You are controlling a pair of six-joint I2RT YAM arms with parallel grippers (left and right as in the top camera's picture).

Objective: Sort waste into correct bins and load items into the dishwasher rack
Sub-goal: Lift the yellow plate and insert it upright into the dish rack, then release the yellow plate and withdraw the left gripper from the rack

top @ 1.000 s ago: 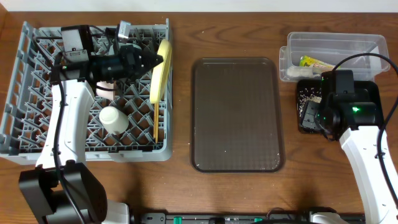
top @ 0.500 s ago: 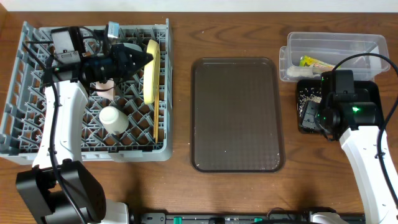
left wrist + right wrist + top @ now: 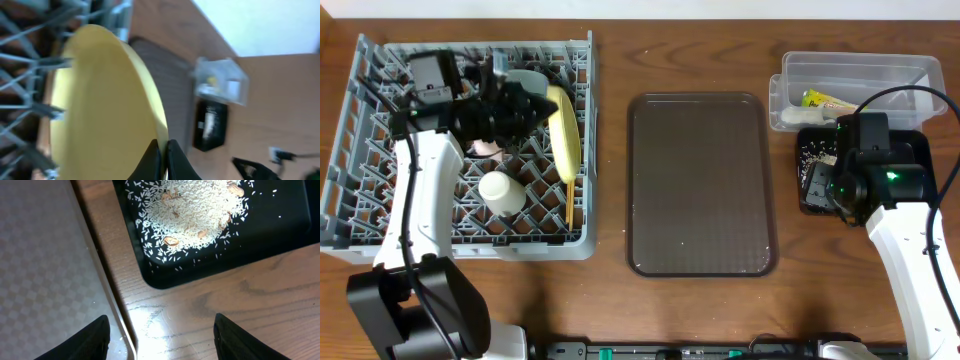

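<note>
My left gripper (image 3: pixel 546 106) is shut on the rim of the round yellow plate (image 3: pixel 564 138), which stands on edge and tilted among the pegs on the right side of the grey dishwasher rack (image 3: pixel 380 225). In the left wrist view the plate (image 3: pixel 100 100) fills the left-centre part of the frame, with my left gripper (image 3: pixel 164 150) pinching its edge. A small white cup (image 3: pixel 502 192) and the wooden chopsticks (image 3: pixel 570 203) lie in the rack. My right gripper (image 3: pixel 160 340) hangs open and empty over bare table beside the black tray (image 3: pixel 165 282), which holds the rice (image 3: pixel 195 215). The snack wrapper (image 3: pixel 825 99) lies in the clear tub (image 3: pixel 860 72).
A large brown serving tray (image 3: pixel 700 185) lies in the middle of the table; its edge (image 3: pixel 95 280) is just left of my right gripper. The clear tub and the black tray (image 3: pixel 918 150) sit together at the far right. Something grey-blue (image 3: pixel 525 78) lies behind the left gripper in the rack.
The left arm has carried the yellow plate leftward from the rack's right wall further in among the pegs, and the plate now leans more. The right arm has not moved.
</note>
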